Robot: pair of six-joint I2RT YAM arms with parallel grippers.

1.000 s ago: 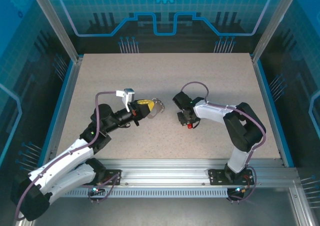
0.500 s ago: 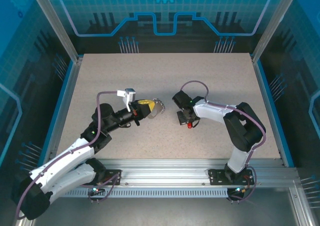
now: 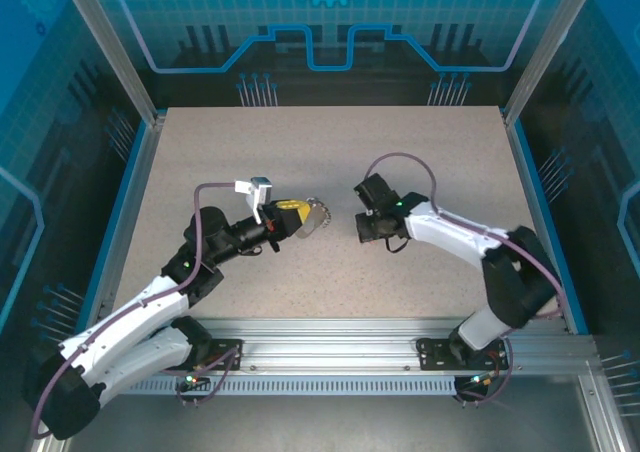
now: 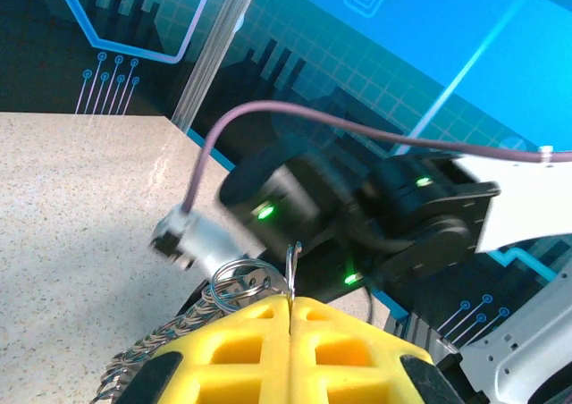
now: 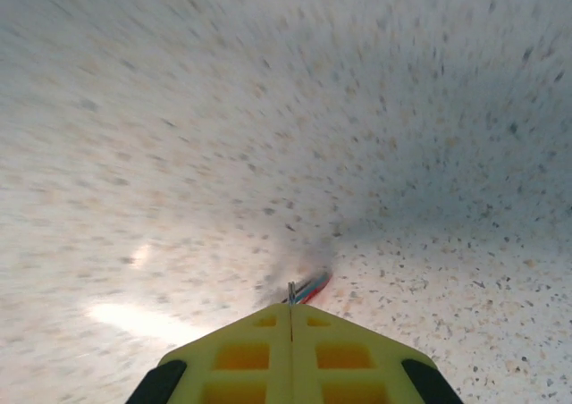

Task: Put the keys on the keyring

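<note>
Here the left gripper (image 4: pixel 291 301) has its yellow fingers pressed together on the keyring (image 4: pixel 239 283), with silvery loops and chain hanging beside the tips. The right gripper (image 5: pixel 290 310) is likewise pinched tight on the red key (image 5: pixel 310 289), which pokes out over the speckled table (image 5: pixel 179 109). From above, both grippers are near but apart.

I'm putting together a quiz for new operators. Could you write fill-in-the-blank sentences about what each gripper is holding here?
The left gripper is shut on the ___. The right gripper pinches a key with a ___ head. Both grippers' fingers are ___ in colour.
Missing words: keyring; red; yellow.
</note>
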